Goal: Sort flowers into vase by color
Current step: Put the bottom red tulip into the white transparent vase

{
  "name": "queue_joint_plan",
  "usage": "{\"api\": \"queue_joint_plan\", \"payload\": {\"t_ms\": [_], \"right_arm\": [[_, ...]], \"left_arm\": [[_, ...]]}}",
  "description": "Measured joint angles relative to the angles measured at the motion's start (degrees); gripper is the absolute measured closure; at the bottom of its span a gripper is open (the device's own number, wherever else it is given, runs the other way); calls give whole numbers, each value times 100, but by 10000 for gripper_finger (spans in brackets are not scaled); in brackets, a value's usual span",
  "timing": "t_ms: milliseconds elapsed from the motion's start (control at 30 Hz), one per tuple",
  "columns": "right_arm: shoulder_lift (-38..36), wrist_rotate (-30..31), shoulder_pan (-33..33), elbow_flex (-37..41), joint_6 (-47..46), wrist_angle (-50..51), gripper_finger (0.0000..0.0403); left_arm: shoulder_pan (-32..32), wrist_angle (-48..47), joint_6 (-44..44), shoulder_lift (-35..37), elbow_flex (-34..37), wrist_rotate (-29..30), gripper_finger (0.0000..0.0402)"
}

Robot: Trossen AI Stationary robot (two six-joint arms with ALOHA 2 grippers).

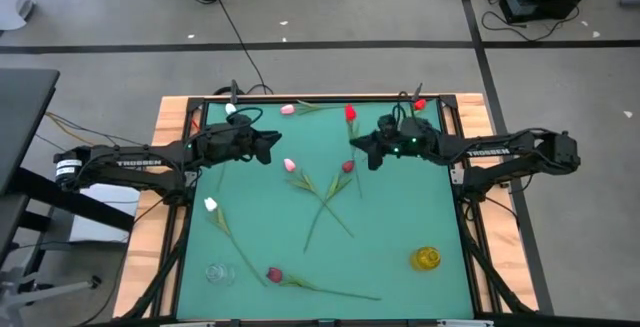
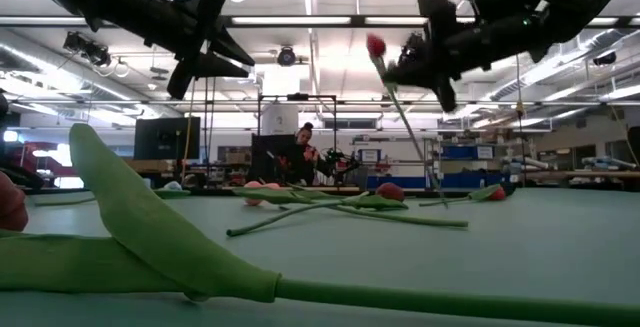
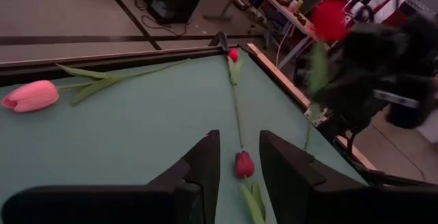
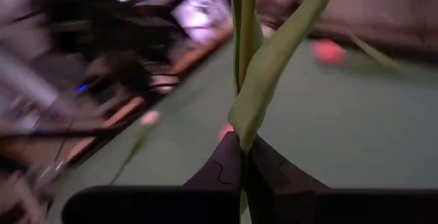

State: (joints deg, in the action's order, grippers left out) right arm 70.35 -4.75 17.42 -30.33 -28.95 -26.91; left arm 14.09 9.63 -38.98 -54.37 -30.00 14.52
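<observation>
My right gripper (image 1: 357, 147) hangs above the table's far middle, shut on a red tulip (image 2: 376, 45) with a long green stem. My left gripper (image 1: 271, 147) is open in the air opposite it and touches nothing. In the left wrist view a dark red tulip head (image 3: 244, 164) on the mat shows between its fingers. More tulips lie flat on the green mat: a pink one (image 1: 288, 109) and a red one (image 1: 419, 104) at the far edge, a pink one (image 1: 290, 165) and a dark red one (image 1: 348, 166) crossing in the middle, a white one (image 1: 210, 204) and a maroon one (image 1: 274, 275) near the front. My right gripper pinches the red tulip's upper stem (image 4: 239, 125), together with a leaf (image 4: 274, 59), between its two fingers. The fingers come from the table's right, slanting down, and lie across the stem. The head stands above the fingers and the long stem (image 2: 415, 137) slants down; I cannot tell whether its end touches the mat.
A clear glass vase (image 1: 220, 273) stands at the near left and a yellow vase (image 1: 427, 258) at the near right of the mat. A wooden frame (image 1: 170, 167) borders the table. People and benches show in the room beyond.
</observation>
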Motion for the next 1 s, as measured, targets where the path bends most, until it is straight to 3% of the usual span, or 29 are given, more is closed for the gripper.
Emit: {"api": "queue_joint_plan", "payload": {"t_ms": [167,400,767,1000], "right_arm": [[597,-565,-1,-609,971,-448,386],[1710,-970,-1,-2095,1234,-460,384],[3277,-1934,-13,-4538,1265,-429,383],[3962,-2373,-89,-5762,1441,-429,383]], "left_arm": [[0,20,300,77,0,-1,292],[-7,-21,744,439,0,-180,292],[-22,-85,1875,1596,0,-234,292],[-24,-10,2110,1609,0,-1118,292]]}}
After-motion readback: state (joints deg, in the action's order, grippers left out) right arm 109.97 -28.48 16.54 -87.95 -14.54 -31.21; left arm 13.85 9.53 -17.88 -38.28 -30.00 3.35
